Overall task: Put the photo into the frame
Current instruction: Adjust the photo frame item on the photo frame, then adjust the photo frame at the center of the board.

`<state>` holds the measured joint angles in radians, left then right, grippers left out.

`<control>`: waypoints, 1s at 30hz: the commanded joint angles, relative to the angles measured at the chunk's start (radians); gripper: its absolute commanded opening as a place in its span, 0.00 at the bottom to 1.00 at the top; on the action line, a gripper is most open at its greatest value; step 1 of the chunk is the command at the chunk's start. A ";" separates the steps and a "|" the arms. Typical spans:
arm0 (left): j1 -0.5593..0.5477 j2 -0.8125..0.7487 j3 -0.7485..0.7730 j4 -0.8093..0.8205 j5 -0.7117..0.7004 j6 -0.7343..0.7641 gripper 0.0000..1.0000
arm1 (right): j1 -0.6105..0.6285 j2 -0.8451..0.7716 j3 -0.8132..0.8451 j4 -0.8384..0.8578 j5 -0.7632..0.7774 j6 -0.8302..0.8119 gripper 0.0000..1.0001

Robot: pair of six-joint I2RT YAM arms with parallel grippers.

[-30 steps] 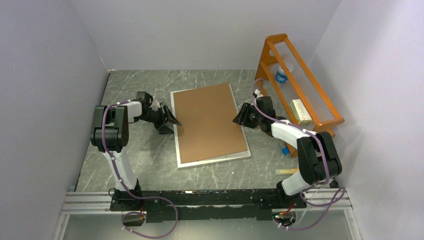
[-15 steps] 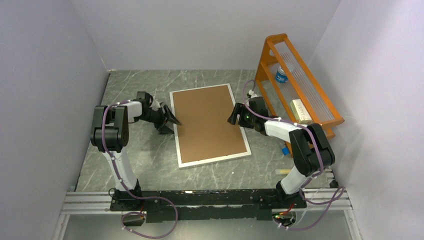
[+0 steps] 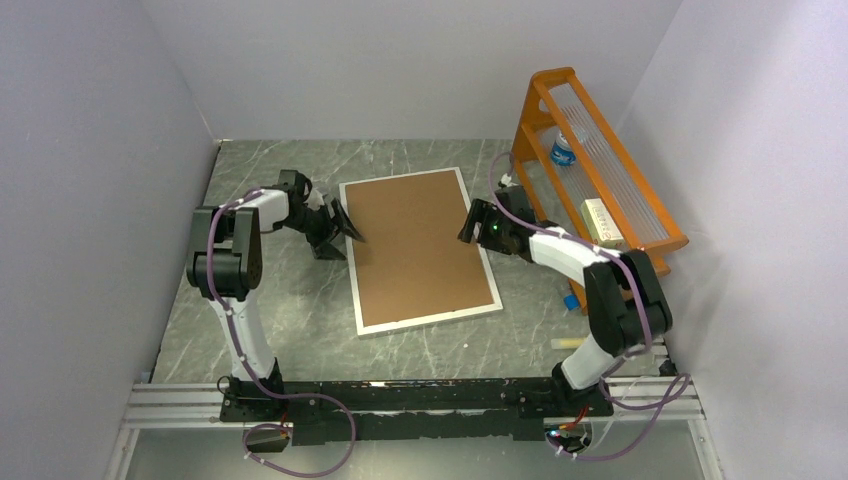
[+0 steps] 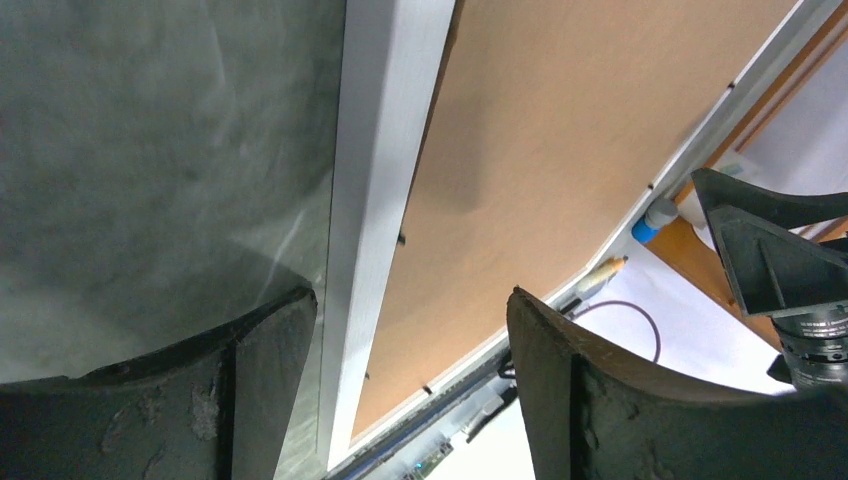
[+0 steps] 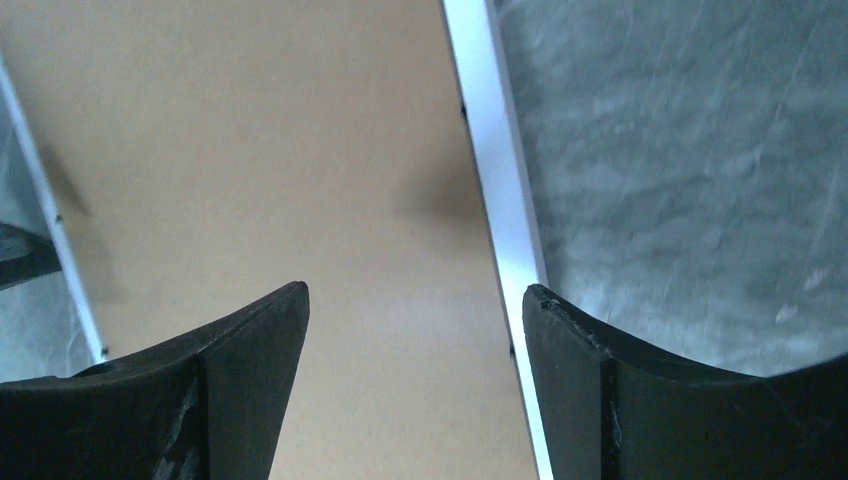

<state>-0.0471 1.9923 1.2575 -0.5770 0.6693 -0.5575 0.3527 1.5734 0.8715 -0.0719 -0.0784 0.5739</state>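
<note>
"So, what changed over the last second?"

"Both sides spread. My right end effector (image 3: 478, 222) went from half-closed to released and moved a little farther along the right rail of the frame (image 3: 430, 319). My left end effector (image 3: 338, 228) widened too and shifted toward the far end of the left rail. Neither grasps anything. The backing board (image 3: 420, 245) now shows white border on every side, which it did not before, so I judge it seated."

"And the frame, the photo?"

"The frame lies face down on the bench (image 3: 290, 310), between my two end effectors. In each wrist view a rail runs between my open fingers. The photo is not visible. I take it to be under the board. Remaining, by my reckoning: securing the back."
</note>
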 commanded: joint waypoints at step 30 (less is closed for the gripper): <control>0.044 0.437 0.500 0.040 0.159 0.130 0.80 | 0.236 0.054 -0.019 -0.028 -0.407 0.026 0.91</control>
<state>0.0483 2.3287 1.7386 -0.4644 0.8253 -0.4847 0.5465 1.6547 0.8379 -0.0917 -0.4274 0.5789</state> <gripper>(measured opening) 0.799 0.911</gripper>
